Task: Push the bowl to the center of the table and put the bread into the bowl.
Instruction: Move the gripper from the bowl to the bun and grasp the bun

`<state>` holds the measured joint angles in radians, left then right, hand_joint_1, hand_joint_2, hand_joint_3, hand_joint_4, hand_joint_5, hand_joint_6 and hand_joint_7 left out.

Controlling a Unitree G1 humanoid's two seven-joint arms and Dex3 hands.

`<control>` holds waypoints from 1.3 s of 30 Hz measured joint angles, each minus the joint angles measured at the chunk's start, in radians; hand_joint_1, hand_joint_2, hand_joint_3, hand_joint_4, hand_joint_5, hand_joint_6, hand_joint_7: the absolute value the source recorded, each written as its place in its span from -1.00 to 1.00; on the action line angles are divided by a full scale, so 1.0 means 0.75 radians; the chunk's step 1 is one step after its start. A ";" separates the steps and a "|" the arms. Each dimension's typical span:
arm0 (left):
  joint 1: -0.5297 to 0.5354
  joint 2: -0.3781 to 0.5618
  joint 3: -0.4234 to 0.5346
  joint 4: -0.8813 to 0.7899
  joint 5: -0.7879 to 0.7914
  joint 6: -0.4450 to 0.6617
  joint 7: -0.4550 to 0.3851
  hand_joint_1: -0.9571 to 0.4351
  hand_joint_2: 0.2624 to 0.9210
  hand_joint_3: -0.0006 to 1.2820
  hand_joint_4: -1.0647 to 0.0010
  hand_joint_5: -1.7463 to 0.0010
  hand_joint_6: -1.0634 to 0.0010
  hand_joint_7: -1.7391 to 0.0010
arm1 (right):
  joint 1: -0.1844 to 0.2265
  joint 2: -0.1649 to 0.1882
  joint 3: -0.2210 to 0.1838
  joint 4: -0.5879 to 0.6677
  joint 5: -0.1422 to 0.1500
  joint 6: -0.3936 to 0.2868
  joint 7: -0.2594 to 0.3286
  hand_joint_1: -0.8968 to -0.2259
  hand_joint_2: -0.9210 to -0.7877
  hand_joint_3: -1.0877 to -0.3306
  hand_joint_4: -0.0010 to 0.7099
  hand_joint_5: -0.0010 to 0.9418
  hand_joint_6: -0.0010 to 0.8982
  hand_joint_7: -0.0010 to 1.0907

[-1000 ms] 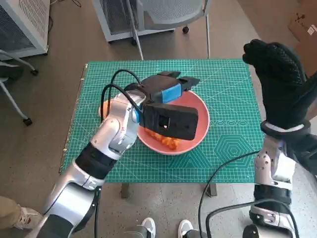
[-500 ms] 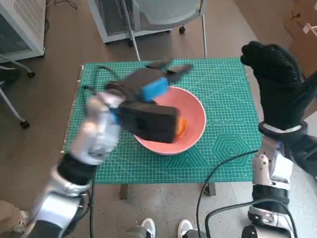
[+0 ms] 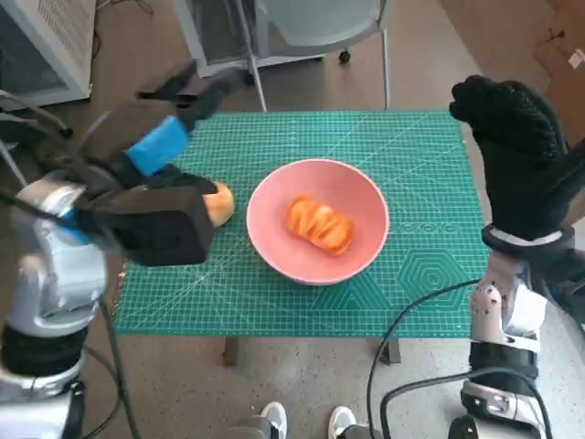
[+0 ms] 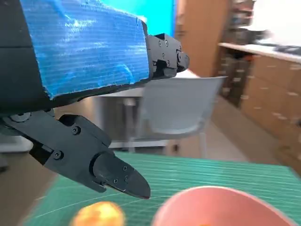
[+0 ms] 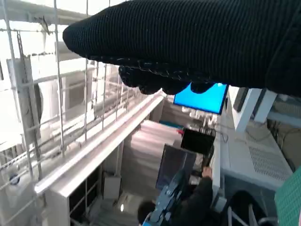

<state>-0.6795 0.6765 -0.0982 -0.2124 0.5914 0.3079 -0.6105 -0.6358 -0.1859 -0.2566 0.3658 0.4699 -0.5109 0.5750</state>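
No text, label, brand or number can be read in these pictures. The green cutting mat [image 3: 420,229] on the table carries only fine grid lines and a hexagon pattern; its small printed marks are too small to read.

smooth pink bowl [image 3: 317,222], knitted right hand [image 3: 514,155].

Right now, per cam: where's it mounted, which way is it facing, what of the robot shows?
Head view: on the head, looking steeply down at the green cutting-mat table; both forearms, left hand, gloved right hand.
Left wrist view: behind the left hand, facing across the table toward a grey chair.
Right wrist view: behind the right hand, facing the room and a person.
Head and left wrist views share the pink round bowl.
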 measured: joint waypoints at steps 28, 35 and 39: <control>-0.028 -0.031 -0.256 0.422 0.105 0.003 0.022 0.03 0.35 -0.99 1.00 1.00 0.67 0.98 | -0.043 -0.001 0.005 0.091 -0.005 -0.029 0.051 -0.32 -1.00 -0.12 -0.19 -0.99 -0.18 -0.99; -0.137 -0.102 -0.333 0.716 0.131 -0.036 0.077 0.00 0.37 -0.99 1.00 1.00 0.68 0.99 | -0.041 -0.005 0.006 0.084 -0.008 -0.031 0.050 -0.32 -1.00 -0.14 -0.19 -0.99 -0.19 -1.00; -0.206 -0.146 -0.380 0.898 0.156 -0.043 0.115 -0.03 0.38 -0.99 1.00 1.00 0.68 0.99 | -0.038 -0.011 0.004 0.067 -0.007 -0.023 0.050 -0.33 -1.00 -0.14 -0.19 -0.99 -0.19 -1.00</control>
<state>-0.8339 0.5672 -0.3830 0.4613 0.7082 0.2756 -0.5240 -0.6644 -0.1940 -0.2533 0.4164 0.4643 -0.5284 0.6126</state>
